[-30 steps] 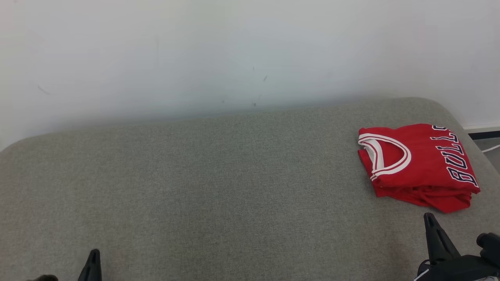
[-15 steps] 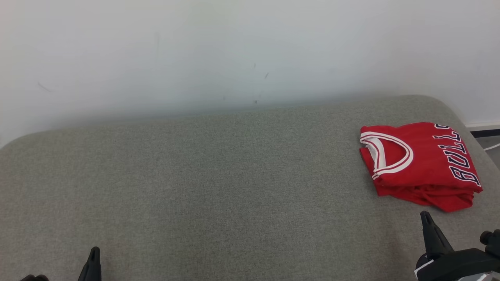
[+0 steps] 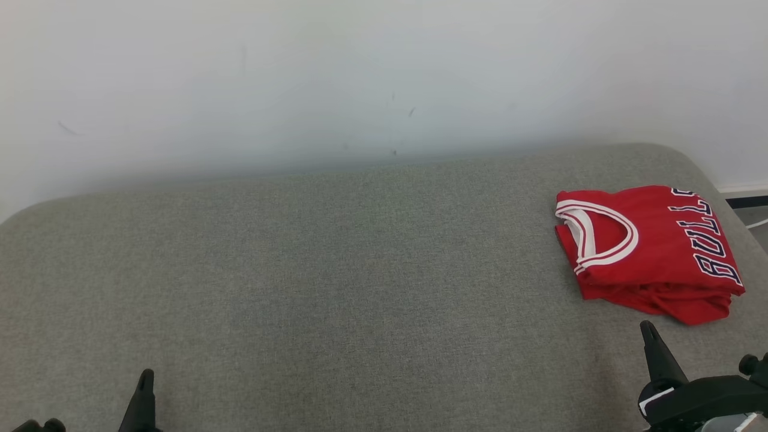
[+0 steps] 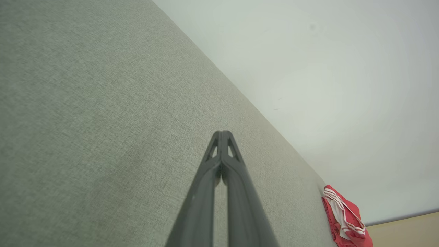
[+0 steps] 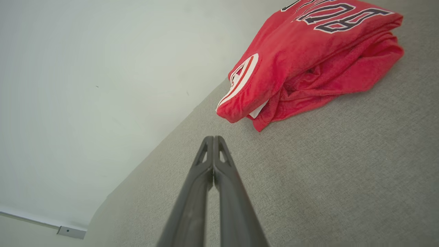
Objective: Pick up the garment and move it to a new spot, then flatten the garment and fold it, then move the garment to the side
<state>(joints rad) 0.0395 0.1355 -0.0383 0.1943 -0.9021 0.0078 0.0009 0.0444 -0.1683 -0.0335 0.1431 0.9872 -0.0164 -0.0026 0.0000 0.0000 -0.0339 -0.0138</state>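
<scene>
A: Left gripper: in its wrist view the fingers are pressed together, holding nothing. The head view cuts it to one tip.
B: Grey bench. One garment, red, folded, at the far right end. The lettering runs off the fold.
A: Right gripper: closed, empty, near the garment but apart from it. Its wrist view shows rumpled lower layers.

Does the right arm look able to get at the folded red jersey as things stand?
Probably yes: the right claw is shut, just short of the jersey, with only bare grey cushion between them. It would have to open first.
</scene>
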